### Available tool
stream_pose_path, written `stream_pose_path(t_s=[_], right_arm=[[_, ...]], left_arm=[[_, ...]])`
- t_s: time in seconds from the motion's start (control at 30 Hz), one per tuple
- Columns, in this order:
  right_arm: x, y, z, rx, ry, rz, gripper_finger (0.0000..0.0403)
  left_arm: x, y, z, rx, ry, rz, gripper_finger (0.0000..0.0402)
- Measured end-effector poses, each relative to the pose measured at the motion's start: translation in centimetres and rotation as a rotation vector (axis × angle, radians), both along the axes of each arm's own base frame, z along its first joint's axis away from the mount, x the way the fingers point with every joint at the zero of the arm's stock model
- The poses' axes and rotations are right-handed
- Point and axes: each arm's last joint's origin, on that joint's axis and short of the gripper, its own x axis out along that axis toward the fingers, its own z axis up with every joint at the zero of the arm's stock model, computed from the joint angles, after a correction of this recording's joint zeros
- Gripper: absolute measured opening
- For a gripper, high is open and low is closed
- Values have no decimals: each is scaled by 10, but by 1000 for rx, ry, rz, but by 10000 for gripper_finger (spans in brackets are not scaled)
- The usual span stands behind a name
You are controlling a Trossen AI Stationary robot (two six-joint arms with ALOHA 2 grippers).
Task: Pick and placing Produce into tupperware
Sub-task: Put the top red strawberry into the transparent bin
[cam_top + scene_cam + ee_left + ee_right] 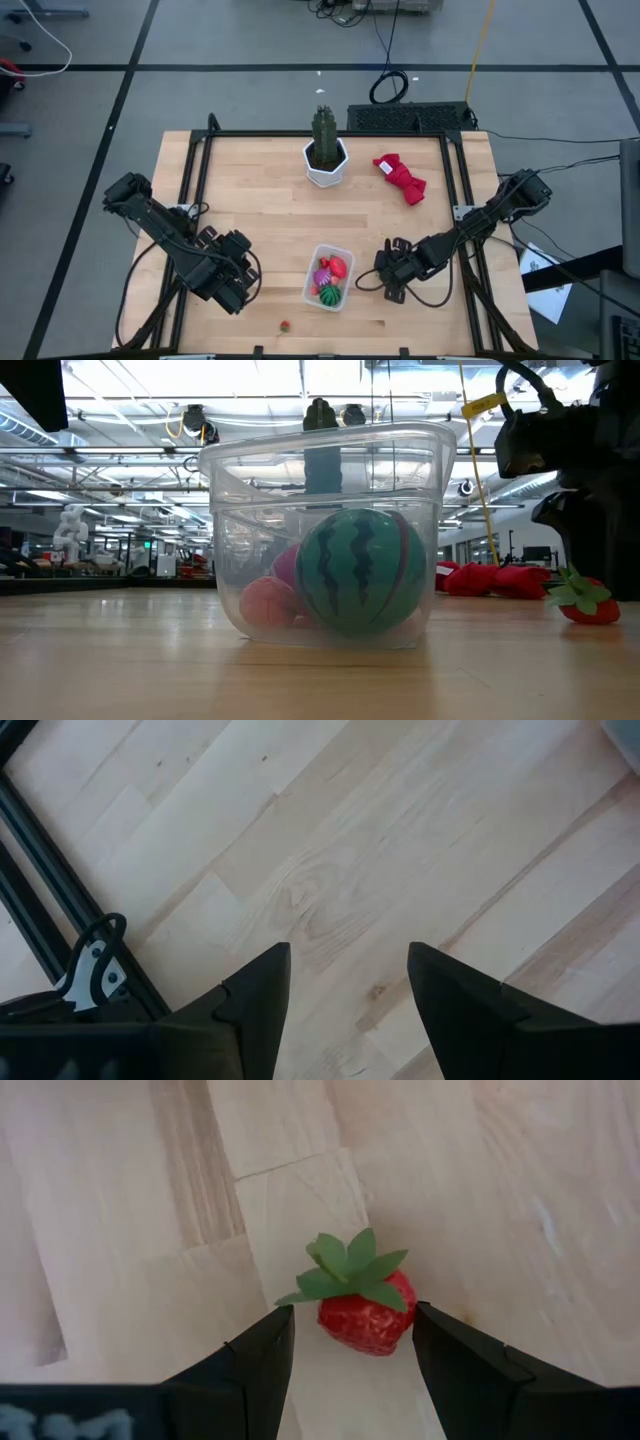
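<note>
The clear tupperware stands on the table near its near edge. In it lie a green striped ball, a larger red piece and a pinkish piece. My right gripper is open, low over the table just right of the tupperware. Its fingers stand on either side of a small red strawberry that lies on the wood. Another tiny red bit lies by the near edge. My left gripper is open over bare wood, left of the tupperware. My right gripper comes at the strawberry from above, slanting down. One finger stands right at the strawberry's side. I cannot tell whether it touches. The strawberry lies on the table.
A tall green cactus in a white pot stands at the far middle. A red cloth bundle lies far right. Black frame rails run along the table's left and right sides. Bare wood lies between the tupperware and the cactus.
</note>
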Motion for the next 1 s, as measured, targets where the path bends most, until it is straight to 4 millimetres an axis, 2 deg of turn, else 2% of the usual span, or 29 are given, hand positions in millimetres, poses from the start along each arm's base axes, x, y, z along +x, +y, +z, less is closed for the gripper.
stream_pose_path(t_s=[0.53, 0.77, 1.0], right_arm=[[1, 1, -1, -13, -15, 44, 196], [-5, -5, -15, -8, -23, 33, 196], [-4, -10, -17, -2, -31, 29, 196]], left_arm=[[0, 0, 0, -3, -3, 0, 209], [0, 0, 0, -3, -4, 0, 209], [0, 0, 0, -4, -4, 0, 209]])
